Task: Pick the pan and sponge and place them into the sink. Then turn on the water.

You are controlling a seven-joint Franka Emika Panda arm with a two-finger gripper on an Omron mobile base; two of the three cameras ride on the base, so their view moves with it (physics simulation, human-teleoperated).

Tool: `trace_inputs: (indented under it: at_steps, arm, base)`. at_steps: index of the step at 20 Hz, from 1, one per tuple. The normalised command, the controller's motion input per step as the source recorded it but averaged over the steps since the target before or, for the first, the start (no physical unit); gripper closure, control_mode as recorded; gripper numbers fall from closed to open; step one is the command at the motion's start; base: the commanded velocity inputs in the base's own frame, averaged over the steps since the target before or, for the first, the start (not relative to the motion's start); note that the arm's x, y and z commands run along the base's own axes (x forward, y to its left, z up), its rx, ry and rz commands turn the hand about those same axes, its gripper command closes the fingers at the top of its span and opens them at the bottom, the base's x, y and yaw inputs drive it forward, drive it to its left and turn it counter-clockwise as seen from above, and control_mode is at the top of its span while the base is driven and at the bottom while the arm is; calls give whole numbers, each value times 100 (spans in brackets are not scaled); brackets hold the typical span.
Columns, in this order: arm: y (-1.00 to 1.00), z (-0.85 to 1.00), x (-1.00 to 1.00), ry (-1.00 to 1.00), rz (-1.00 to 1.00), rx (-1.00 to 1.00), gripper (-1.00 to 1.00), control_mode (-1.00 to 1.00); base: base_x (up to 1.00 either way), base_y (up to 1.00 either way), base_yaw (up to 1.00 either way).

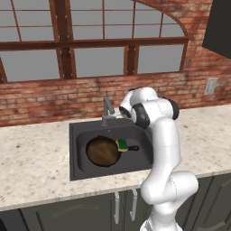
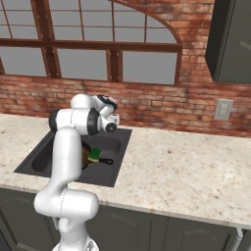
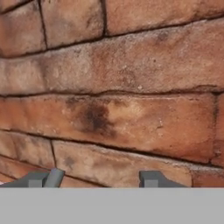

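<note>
the pan (image 1: 103, 151) already lies in the sink (image 1: 76, 135), and the sponge (image 1: 122, 144) rests on its rim beside the short black handle, so the faucet (image 1: 107, 111) looks like what is left. it seems a small stiff metal fitting, smooth and likely slippery, so i'd nudge its lever rather than pinch it, though i can't make out the lever itself. the gripper (image 3: 99, 179) points at the brick wall (image 3: 131, 65), fingertips (image 3: 151, 179) set apart with nothing between them. the left base view shows the faucet just in front of the hand at the back of the basin. the right base view has the arm covering that spot, but shows the sponge (image 2: 94, 154) and the bare counter (image 2: 176, 166) to the right.
</note>
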Motion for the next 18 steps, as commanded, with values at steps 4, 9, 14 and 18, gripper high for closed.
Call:
trace_inputs:
  at_steps: [4,9,14,18]
  arm:
    - [-100,-19,94,0,-15,0,-100,-100]
    - [-100,-31,88,0,-17,1,-100,-100]
    - [-100,-65,75,0,-12,0,-100,-100]
    - [-100,-83,57,0,-9,-6,-100,-100]
  base:
    - [0,0,0]
    - [0,0,0]
    - [0,0,0]
    - [0,0,0]
